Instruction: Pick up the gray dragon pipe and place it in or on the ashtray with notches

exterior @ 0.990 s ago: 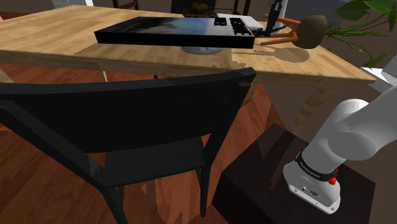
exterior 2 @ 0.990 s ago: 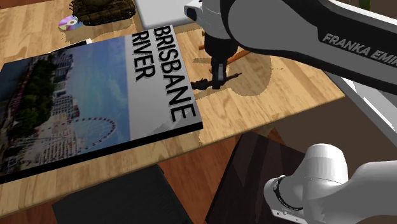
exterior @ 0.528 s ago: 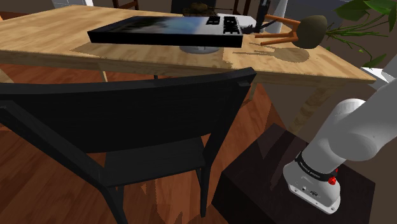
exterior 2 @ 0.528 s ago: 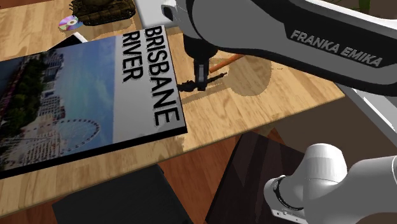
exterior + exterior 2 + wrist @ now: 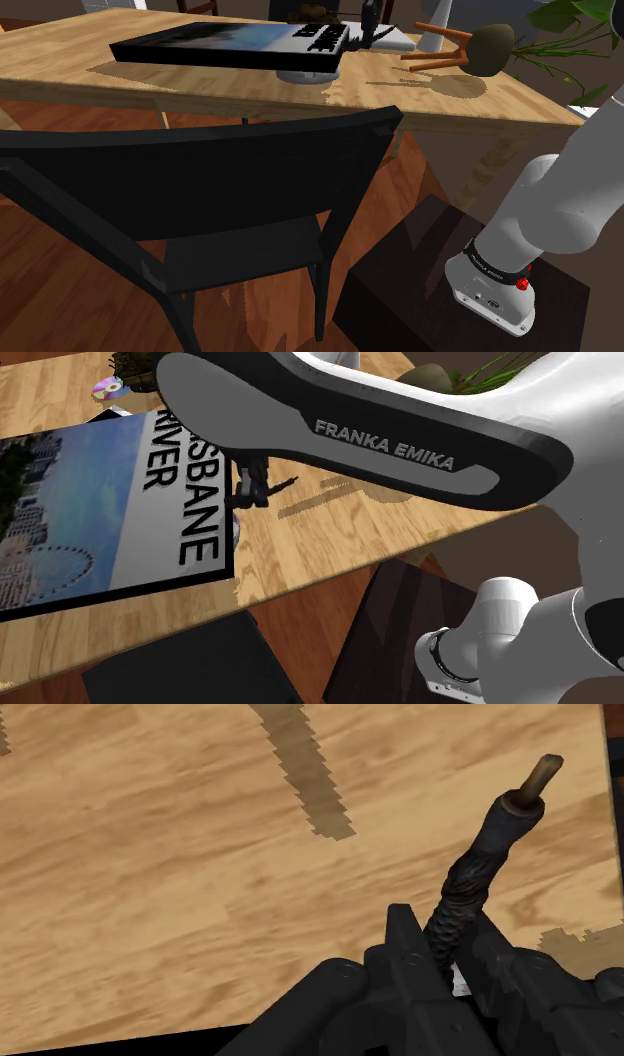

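Claw [image 5: 440, 932] clamped on the dark pipe [image 5: 478, 864]: both black fingers press against its textured shank, and the brown-tipped stem juts out past them over the wooden table [image 5: 150, 854]. Shoulder view, left to right: a black chair [image 5: 200, 190] stands in the foreground. A flat book [image 5: 220, 42] with a black edge lies on the table, its near side resting over a grey round ashtray [image 5: 305, 74]. The claw and pipe are just past the book's right end, apart from the ashtray. Further right come orange-brown wooden sticks [image 5: 440, 45], a brown rounded object [image 5: 490, 48], green leaves [image 5: 570, 30] and the dark stand [image 5: 420, 290] at lower right. Second exterior view: the book's cover reads BRISBANE RIVER, and the pipe hangs just beside its right edge, with its shadow lying apart on the wood
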Available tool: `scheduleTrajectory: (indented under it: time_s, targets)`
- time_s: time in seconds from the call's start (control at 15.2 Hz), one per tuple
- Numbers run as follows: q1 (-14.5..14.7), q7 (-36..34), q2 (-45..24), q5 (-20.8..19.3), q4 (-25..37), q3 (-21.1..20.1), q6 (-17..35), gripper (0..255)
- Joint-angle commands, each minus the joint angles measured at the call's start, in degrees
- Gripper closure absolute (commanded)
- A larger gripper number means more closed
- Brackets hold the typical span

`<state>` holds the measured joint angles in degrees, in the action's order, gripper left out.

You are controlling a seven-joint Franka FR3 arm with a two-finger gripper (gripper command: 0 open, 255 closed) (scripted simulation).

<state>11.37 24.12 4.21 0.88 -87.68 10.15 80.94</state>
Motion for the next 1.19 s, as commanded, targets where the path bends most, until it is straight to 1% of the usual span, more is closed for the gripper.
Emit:
scheduleTrajectory:
  time_s: [0.0, 0.2, 0.4, 0.73, 1.12]
  targets:
    - [1.0, -1.7, -4.9, 1.1, 5.4, -1.0, 1.5, 255]
    - [1.8, -3.5, -11.6, 2.1, 13.8, -1.7, -0.2, 255]
    - [2.4, -5.3, -19.4, 3.2, 24.4, -2.3, -3.0, 255]
    - [2.9, -5.3, -16.8, 2.8, 16.6, -2.3, 2.2, 255]
    - [3.2, -5.2, -14.8, 2.5, 9.0, -2.3, 7.8, 255]
